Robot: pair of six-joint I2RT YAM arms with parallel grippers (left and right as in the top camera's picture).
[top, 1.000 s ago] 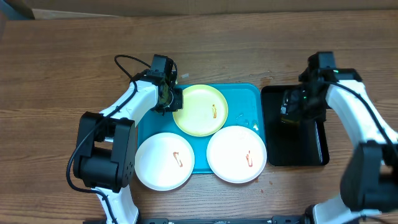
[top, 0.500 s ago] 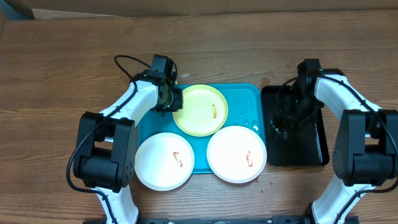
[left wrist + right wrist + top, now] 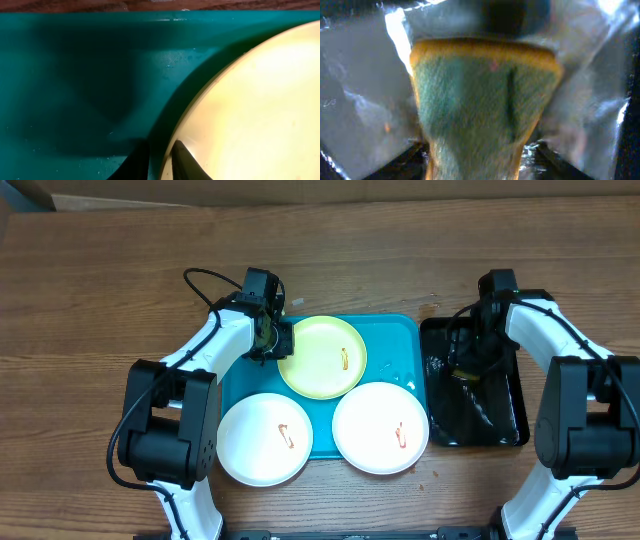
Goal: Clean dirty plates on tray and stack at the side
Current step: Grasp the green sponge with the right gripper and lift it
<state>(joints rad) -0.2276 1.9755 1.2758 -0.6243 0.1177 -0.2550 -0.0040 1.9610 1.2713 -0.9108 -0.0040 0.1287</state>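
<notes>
3 smeared plates (image 3: pixel 380 428) sit on the tray (image 3: pixel 400 330), none stacked; left gripper (image 3: pixel 160 157) straddles the yellow plate's rim, right gripper (image 3: pixel 468 362) seemingly squeezes a sponge (image 3: pixel 480 95).

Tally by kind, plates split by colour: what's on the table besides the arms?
white plates: 2
yellow-green plate: 1
turquoise tray: 1
black tray: 1
sponge: 1
Total: 6
</notes>
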